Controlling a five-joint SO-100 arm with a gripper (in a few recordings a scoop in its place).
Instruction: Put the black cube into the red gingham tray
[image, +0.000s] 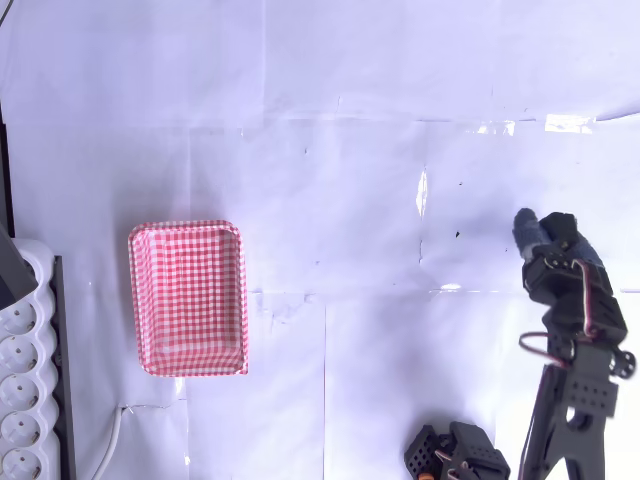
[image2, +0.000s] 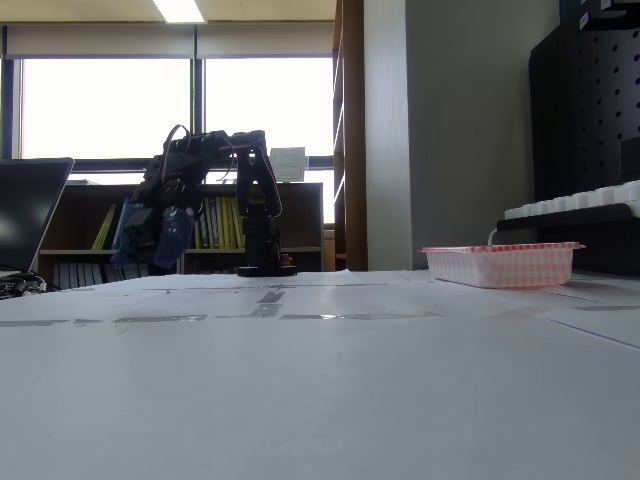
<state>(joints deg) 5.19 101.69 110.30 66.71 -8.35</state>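
one red gingham tray (image: 188, 298), nothing inside | one gripper (image: 527, 232) raised above table (image: 380, 150), well apart | gripping black cube

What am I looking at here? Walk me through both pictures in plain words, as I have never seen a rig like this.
The machine is a small black jointed robot arm standing on a table covered in white paper. Its tip ends in two jaws with grey-blue pads.

One picture comes from a camera overhead, looking straight down. The other comes from a camera at table height, looking across at the arm.

On the table lies a shallow red-and-white checked tray with a raised rim, far from the arm. It looks empty from above. Beside it, at the picture's edge, is a white power strip with round sockets.

The jaws hang just above the table. They hold a black cube.
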